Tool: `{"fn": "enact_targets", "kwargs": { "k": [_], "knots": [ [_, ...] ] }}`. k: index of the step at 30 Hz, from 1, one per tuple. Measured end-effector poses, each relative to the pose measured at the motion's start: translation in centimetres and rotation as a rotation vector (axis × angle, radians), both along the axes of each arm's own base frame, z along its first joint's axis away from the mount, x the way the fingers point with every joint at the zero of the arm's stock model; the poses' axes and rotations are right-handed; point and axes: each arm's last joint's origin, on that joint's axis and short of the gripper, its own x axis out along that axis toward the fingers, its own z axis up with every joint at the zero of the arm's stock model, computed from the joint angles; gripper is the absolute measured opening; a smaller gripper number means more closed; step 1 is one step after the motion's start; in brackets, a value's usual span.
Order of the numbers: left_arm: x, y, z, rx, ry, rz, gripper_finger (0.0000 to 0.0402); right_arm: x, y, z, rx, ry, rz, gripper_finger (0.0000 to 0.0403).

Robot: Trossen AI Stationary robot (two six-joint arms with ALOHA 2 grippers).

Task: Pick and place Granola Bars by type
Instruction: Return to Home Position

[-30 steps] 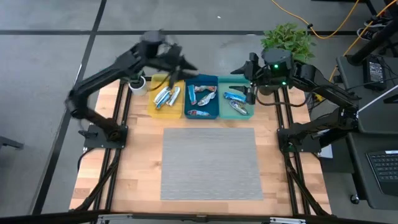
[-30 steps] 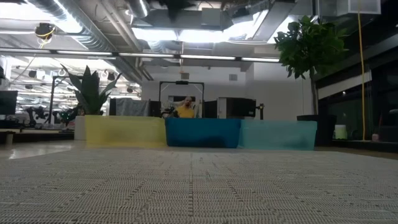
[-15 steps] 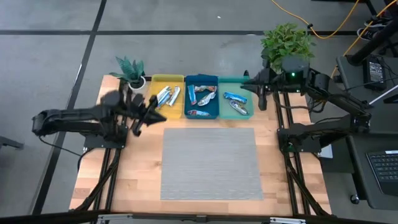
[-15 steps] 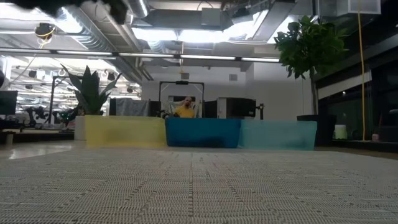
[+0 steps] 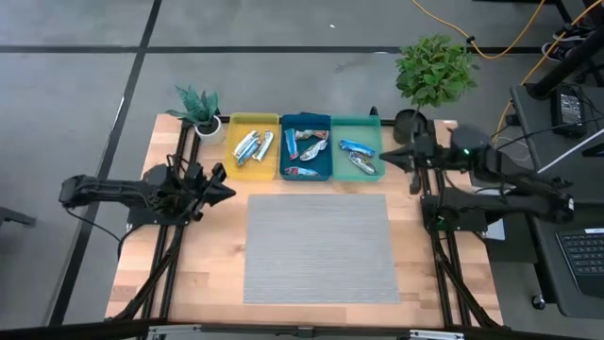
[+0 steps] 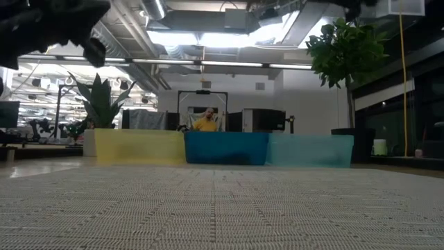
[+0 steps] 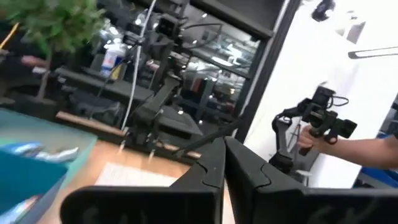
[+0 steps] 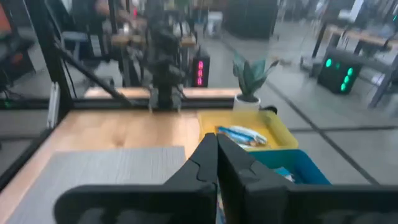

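Shiny-wrapped granola bars [image 5: 307, 146] fill three coloured rectangular trays [image 5: 306, 117]. Left gripper [image 5: 225, 188] and right gripper [image 5: 392, 158] flank them, fingers pinched together.

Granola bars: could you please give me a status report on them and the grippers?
Left gripper shut, empty, at table's left side. Right gripper shut, empty, beside teal tray. Granola bars all in three trays, colours mixed. Nothing obstructing.
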Motion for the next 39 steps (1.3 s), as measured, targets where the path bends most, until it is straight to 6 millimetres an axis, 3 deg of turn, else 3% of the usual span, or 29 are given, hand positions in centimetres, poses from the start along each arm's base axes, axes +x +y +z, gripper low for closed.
{"fn": "enact_targets", "kwargs": {
  "k": [11, 16, 31, 33, 39],
  "knots": [
    [-1.4, 1.4, -1.1, -0.029, 0.087, 0.177, 0.0003, -5.0, 1.5, -9.7, 0.063, -0.381, 0.008, 0.0002],
    [-1.5, 1.8, -1.3, -0.048, 0.108, 0.214, 0.0003, -3.7, 1.2, -14.5, 0.103, -0.482, 0.053, 0.0002],
    [-1.3, 2.1, -2.4, -0.057, 0.227, 0.240, 0.0003, -2.9, 2.9, -16.4, 0.268, -0.292, 0.284, 0.0000],
    [-1.3, 2.0, -2.6, -0.087, 0.241, 0.208, 0.0003, -2.8, 3.1, -16.8, 0.272, -0.260, 0.259, 0.0000],
    [-1.3, 2.0, -2.7, -0.077, 0.251, 0.213, 0.0003, -2.7, 2.8, -17.7, 0.139, -0.196, -0.055, 0.0000]
  ]
}}
